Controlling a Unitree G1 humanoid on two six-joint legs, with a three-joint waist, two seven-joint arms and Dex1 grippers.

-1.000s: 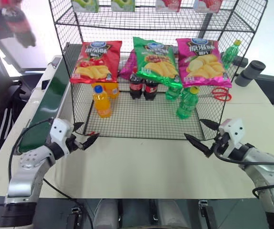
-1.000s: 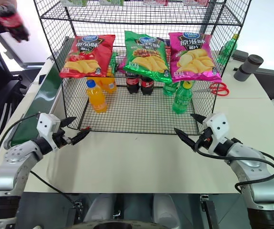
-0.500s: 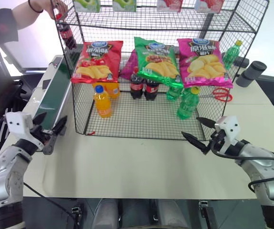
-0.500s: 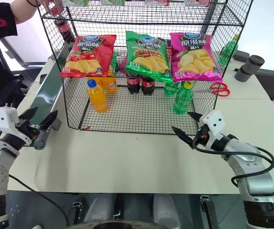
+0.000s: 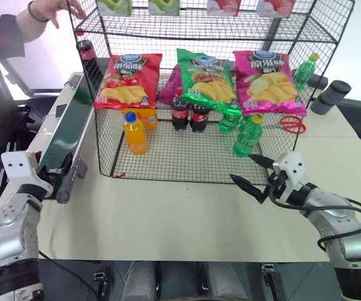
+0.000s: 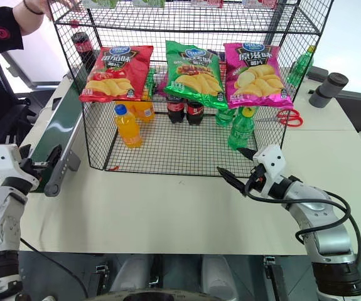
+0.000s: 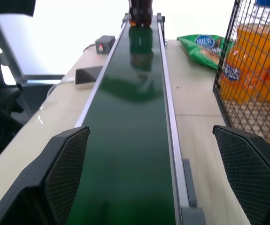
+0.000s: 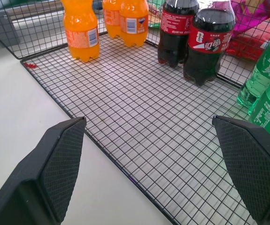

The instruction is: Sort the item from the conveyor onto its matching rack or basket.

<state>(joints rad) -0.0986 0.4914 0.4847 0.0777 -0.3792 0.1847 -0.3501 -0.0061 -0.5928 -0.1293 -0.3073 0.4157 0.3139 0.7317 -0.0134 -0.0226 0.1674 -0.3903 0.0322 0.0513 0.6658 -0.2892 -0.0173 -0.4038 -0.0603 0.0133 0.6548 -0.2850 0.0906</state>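
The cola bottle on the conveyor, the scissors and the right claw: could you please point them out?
cola bottle (image 6: 81, 49), right eye view, red label.
scissors (image 5: 291, 123), left eye view, red handles.
right claw (image 5: 245, 172), left eye view, between open fingertips.

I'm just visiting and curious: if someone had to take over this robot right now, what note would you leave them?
Left gripper: open, empty, at the near end of the conveyor, looking along the belt.
Right gripper: open, empty, over the table in front of the rack.
The cola bottle stands at the far end of the belt, beside the rack; a person's hand is just above it.
Already in the rack: two cola bottles, orange soda bottles and green bottles.
Done: nothing yet, the bottle is not picked.
Left: take it off the belt, likely with the left gripper, and set it by the other colas.
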